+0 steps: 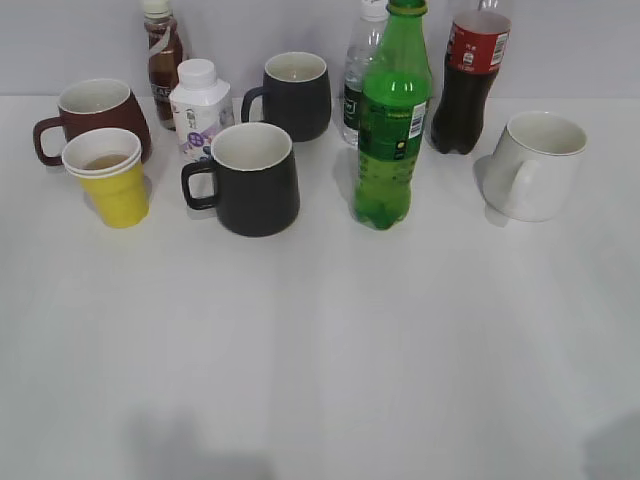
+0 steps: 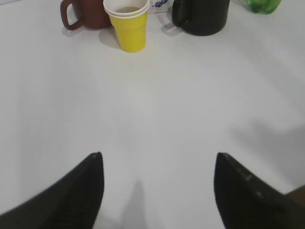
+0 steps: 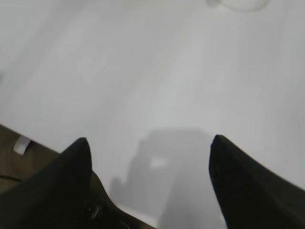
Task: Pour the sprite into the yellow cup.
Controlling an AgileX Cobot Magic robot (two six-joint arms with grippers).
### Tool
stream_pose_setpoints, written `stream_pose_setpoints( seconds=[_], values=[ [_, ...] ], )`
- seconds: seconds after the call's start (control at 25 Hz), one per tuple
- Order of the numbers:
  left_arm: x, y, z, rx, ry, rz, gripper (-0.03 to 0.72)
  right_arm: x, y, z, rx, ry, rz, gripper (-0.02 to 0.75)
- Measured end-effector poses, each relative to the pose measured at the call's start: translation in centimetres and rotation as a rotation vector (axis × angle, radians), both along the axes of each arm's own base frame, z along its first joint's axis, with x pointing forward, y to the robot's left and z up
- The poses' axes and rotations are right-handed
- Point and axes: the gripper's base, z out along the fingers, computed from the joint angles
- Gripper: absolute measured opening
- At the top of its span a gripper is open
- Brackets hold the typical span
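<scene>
white table (image 1: 320, 350) all the way across, and the sprite (image 1: 393, 120) stands upright near the middle, capped. off to its left, past a black mug (image 1: 252, 178), sits the yellow cup (image 1: 108, 175), just in front of a dark red mug (image 1: 92, 112). left gripper (image 2: 157, 188) hangs over bare table, jaws wide apart; right gripper (image 3: 148, 183) the same, spread and empty.
</scene>
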Motion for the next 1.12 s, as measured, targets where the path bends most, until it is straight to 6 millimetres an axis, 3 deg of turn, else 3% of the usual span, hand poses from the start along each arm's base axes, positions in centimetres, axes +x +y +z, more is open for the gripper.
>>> stream_pose_setpoints(
  seconds=[0.2,0.88,1.12],
  values=[
    [0.2,0.0,-0.1,-0.003,-0.014,-0.001,0.545,-1.4,-0.7,0.1,0.052,-0.086,0.004,0.574],
    [0.1,0.0,-0.1,-0.002,-0.017,0.016,0.527,-1.5,-0.7,0.1,0.059,-0.087,-0.004,0.574],
    [-0.5,0.1,-0.1,-0.008,-0.060,0.200,0.527,-1.3,-1.0,0.1,0.048,-0.096,-0.318,0.574]
  ],
)
